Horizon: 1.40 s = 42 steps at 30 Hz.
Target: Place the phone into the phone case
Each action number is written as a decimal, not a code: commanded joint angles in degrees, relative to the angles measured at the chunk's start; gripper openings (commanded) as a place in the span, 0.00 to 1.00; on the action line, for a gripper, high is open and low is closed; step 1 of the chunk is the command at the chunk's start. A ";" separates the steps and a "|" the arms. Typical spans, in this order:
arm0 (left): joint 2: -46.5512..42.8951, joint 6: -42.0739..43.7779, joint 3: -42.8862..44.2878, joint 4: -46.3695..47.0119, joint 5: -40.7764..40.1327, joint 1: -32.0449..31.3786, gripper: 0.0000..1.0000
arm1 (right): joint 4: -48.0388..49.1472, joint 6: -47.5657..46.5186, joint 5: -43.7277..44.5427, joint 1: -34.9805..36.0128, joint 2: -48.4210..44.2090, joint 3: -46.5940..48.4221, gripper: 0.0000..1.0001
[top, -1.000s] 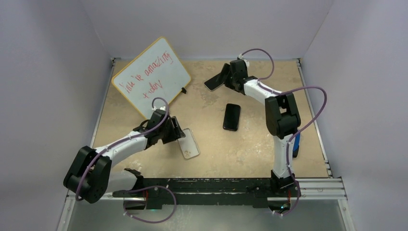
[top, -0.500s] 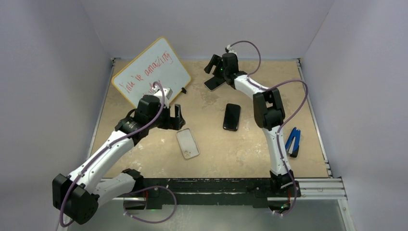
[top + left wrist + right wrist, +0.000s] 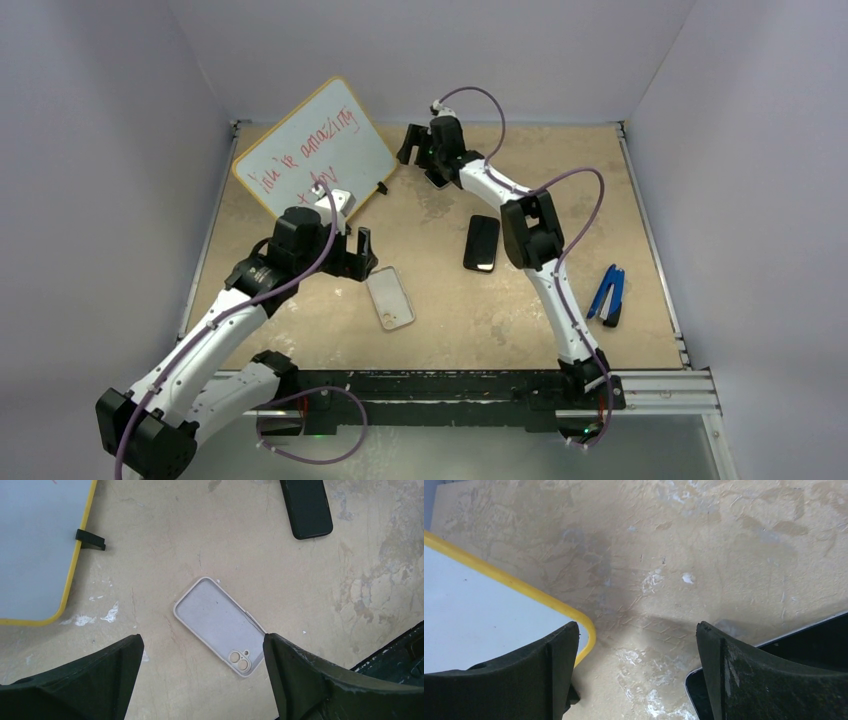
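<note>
From above, the phone case lies open side up on the counter, just right of the left hand, whose fingers are apart. The phone lies apart, farther right. Blue pliers lie near the right edge and a whiteboard sits far left.

In the left wrist view, the phone case shows below the spread left hand, with the phone far right.

In the right wrist view, the right hand, its fingers apart, hangs between the whiteboard corner and a second dark device.

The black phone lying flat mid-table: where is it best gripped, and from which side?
Probably across its two long edges near mid-length, coming down from above: the phone lies flat on the table, so only its thin sides offer a pinch.
</note>
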 commanded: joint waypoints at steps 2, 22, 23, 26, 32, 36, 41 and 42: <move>-1.37 1.26 -0.25 0.56 -2.39 -0.05 0.94 | -1.61 -2.27 3.45 0.58 -2.80 -2.48 0.87; -2.18 0.72 -0.19 -0.13 -5.08 -0.05 0.94 | -8.56 -7.68 7.33 0.86 -16.75 -19.09 0.84; -2.13 0.72 -0.18 -0.21 -5.16 -0.05 0.94 | -8.97 -7.70 7.41 0.86 -17.38 -19.39 0.84; -2.22 0.59 -0.14 -0.38 -5.35 -0.04 0.94 | -9.71 -7.79 7.21 0.86 -18.99 -19.29 0.85; -2.68 0.46 -0.19 -0.47 -5.37 -0.05 0.94 | -10.70 -7.70 12.46 0.86 -22.07 -19.45 0.91; -2.70 0.55 -0.06 -0.56 -5.42 -0.04 0.94 | -11.52 -6.39 20.99 1.11 -22.71 -20.56 0.99; -2.83 0.63 -0.08 -0.56 -5.37 -0.05 0.94 | -12.76 -4.88 31.11 1.48 -20.95 -20.10 0.99; -2.87 0.64 -0.06 -0.56 -5.36 -0.05 0.94 | -13.29 -4.29 32.41 1.48 -20.26 -19.46 0.99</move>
